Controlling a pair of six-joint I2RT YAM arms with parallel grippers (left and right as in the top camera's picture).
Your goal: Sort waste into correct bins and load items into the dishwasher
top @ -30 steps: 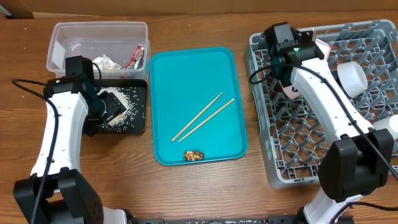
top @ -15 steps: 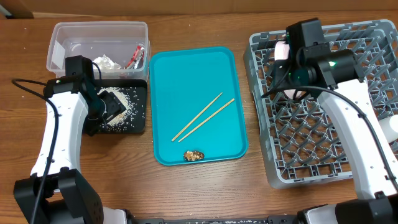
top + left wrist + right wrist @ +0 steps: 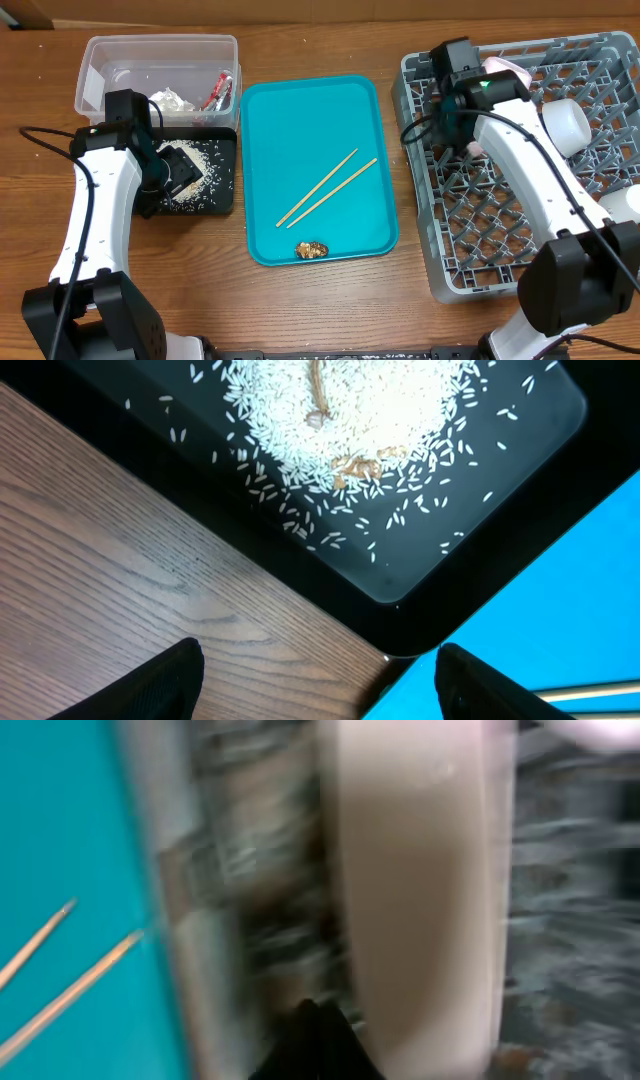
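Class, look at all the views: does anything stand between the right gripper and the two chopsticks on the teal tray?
Yes. The right gripper, shut and empty, appears to be moving at the top of the dish rack, so the rack's left wall lies between it and the chopsticks on the teal tray. Above that wall, nothing visible blocks the way.

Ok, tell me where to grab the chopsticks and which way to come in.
Grip the chopsticks near their lower-left ends, where the pair lies closest, probably from straight above, closing across their diagonal; they lie flat on the teal tray.
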